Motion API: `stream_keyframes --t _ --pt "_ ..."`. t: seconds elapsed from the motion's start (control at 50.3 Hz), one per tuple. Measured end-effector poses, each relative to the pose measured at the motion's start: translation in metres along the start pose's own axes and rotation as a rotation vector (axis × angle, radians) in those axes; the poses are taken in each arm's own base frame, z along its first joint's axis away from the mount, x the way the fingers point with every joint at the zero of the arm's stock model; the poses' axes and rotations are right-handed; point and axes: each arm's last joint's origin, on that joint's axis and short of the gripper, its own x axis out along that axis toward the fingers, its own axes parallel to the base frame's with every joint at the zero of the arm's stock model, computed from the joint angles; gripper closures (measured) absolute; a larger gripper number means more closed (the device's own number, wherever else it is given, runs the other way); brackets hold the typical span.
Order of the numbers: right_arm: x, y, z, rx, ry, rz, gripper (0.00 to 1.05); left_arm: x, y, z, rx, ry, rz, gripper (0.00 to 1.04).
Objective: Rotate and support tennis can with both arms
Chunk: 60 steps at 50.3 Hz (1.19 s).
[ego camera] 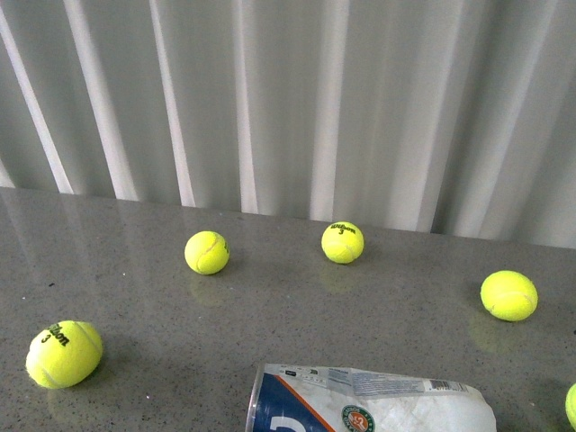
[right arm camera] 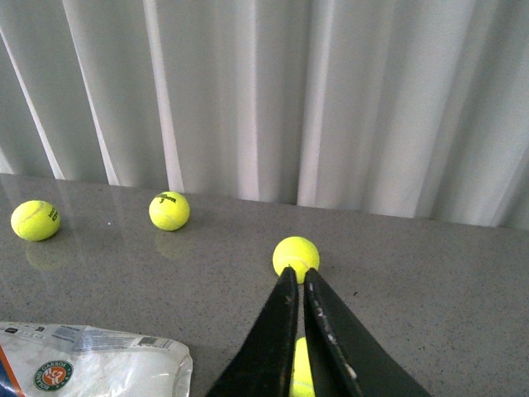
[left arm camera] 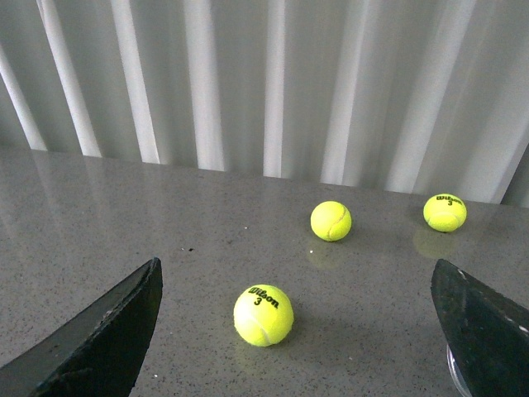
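Observation:
The tennis can [ego camera: 369,400] lies on its side at the table's near edge, its silver rim to the left and its white, blue and orange label facing up. Neither arm appears in the front view. In the left wrist view my left gripper [left arm camera: 295,273] is open, its black fingers [left arm camera: 99,339] spread wide above the table, and a sliver of the can's rim [left arm camera: 452,370] peeks out beside the other finger. My right gripper [right arm camera: 296,271] is shut with nothing held, off to the right of the can.
Several yellow-green tennis balls lie loose on the grey table [ego camera: 360,315]: one [ego camera: 63,353] near left, two [ego camera: 207,252] [ego camera: 343,242] at the back, one [ego camera: 508,295] right, one [ego camera: 571,405] at the right edge. A white curtain [ego camera: 288,99] closes off the back.

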Motion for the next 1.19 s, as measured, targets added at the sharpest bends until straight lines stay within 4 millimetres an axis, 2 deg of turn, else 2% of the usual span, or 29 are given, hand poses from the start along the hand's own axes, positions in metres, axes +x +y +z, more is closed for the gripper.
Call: stream_keyframes --t 0.199,0.298,0.358,0.378,0.477,0.537,0.577,0.616,0.656,0.696,0.756,0.875,1.113,1.193 --pt "0.000 0.000 0.000 0.000 -0.001 0.000 0.64 0.000 0.000 0.000 0.000 0.001 -0.001 0.07" --pt "0.000 0.000 0.000 0.000 -0.001 0.000 0.48 0.003 0.000 0.003 -0.078 0.199 -0.148 0.07" --pt "0.000 0.000 0.000 0.000 -0.001 0.002 0.33 0.018 -0.001 0.027 -0.147 0.247 -0.235 0.07" --pt "0.000 0.000 0.000 0.000 -0.001 0.000 0.32 0.024 -0.001 0.041 -0.141 0.209 -0.245 0.07" --pt "0.000 0.000 0.000 0.000 -0.001 0.000 0.14 0.056 -0.008 0.082 -0.117 0.139 -0.308 0.07" --pt "0.000 0.000 0.000 0.000 -0.001 0.000 0.06 0.078 -0.014 0.096 -0.125 0.140 -0.358 0.07" --pt "0.000 0.000 0.000 0.001 -0.001 0.001 0.06 0.103 -0.021 0.099 -0.140 0.201 -0.404 0.07" --pt "0.000 0.000 0.000 0.001 -0.001 0.001 0.08 0.128 -0.030 0.093 -0.184 0.295 -0.474 0.07" --pt "0.000 0.000 0.000 0.001 -0.001 0.001 0.07 0.152 -0.039 0.077 -0.229 0.411 -0.515 0.07" --pt "0.000 0.000 0.000 0.001 -0.001 0.001 0.07 0.163 -0.044 0.064 -0.261 0.484 -0.541 0.07" --pt "0.000 0.000 0.000 0.001 -0.001 0.000 0.07 0.180 -0.061 0.029 -0.316 0.642 -0.610 0.07" --pt "0.000 0.000 0.000 0.001 -0.001 0.001 0.07 0.187 -0.086 -0.009 -0.358 0.777 -0.700 0.07" --pt "0.000 0.000 0.000 0.001 -0.001 0.000 0.07 0.184 -0.106 -0.058 -0.427 0.847 -0.769 0.07" --pt "0.000 0.000 0.000 0.001 -0.001 0.001 0.07 0.184 -0.113 -0.068 -0.431 0.842 -0.782 0.07"
